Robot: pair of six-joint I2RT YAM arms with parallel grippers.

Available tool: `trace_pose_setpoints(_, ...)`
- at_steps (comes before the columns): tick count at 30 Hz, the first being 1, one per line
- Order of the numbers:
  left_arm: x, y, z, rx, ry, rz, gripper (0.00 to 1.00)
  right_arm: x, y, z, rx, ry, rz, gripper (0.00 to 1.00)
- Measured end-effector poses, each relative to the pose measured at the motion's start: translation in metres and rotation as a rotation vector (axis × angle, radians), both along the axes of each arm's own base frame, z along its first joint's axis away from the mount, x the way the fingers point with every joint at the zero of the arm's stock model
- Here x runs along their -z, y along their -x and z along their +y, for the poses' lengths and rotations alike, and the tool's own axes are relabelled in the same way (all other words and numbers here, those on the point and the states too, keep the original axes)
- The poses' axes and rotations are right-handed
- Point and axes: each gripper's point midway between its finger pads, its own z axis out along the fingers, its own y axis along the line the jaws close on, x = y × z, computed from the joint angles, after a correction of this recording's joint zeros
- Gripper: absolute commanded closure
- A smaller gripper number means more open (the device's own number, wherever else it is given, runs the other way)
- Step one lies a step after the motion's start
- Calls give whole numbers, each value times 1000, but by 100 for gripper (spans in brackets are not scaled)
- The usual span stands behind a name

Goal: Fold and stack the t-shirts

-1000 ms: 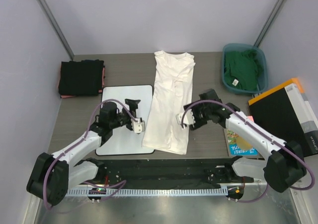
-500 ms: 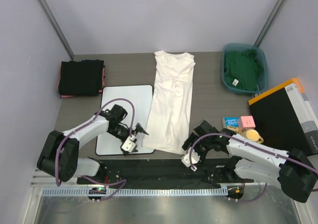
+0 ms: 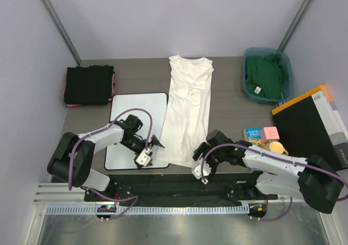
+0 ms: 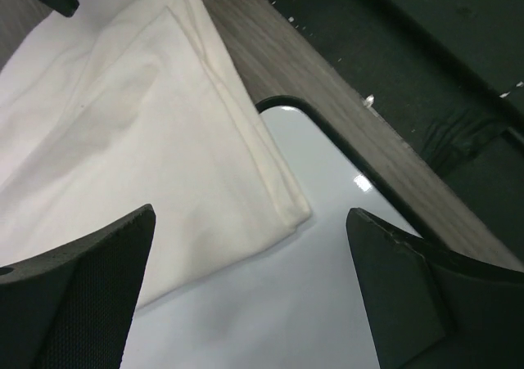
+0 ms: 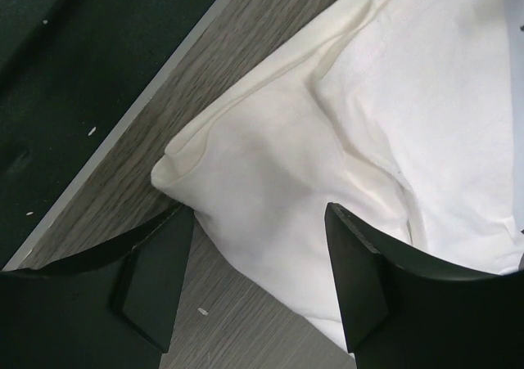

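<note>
Both tools are spread wide, nothing gripped. Left tool (image 3: 150, 147) sits low centre-left in the top view, straddling the near-left hem corner of the white t-shirt (image 3: 187, 114), where that corner laps onto the board (image 3: 130, 114). In the left wrist view the corner lies flat between the fingers, untouched. Right tool (image 3: 200, 154), low centre, straddles the near-right hem corner, which sits on bare table (image 3: 228, 109) by the near edge and is slightly bunched. My read: one tool per corner so the hem lifts evenly, then folds away toward the collar. The shirt is already a narrow strip running up the middle of the frame, sleeves tucked in, so a crosswise fold looks like the step in hand. Pinch needs to catch all layers at each corner. Upper left: folded black t-shirts (image 3: 88, 85), stacked, with a pinkish edge showing. Upper right: green t-shirt (image 3: 265, 76) crumpled in the bin (image 3: 244, 71), unfolded.
</note>
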Motion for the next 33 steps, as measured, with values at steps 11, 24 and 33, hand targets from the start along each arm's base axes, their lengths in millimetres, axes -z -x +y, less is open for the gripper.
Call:
trace_pose_setpoints(11, -7, -37, -2, -7, -13, -222, 1, -5, 0, 1, 34, -18, 14, 30)
trace_pose_setpoints(24, 4, -28, -13, 47, -74, -29, 28, -2, 7, -2, 27, -7, 47, 29)
trace_pose_setpoints(33, 6, -15, -21, 99, -91, -9, 47, 0, 18, -7, 8, 29, 98, 35)
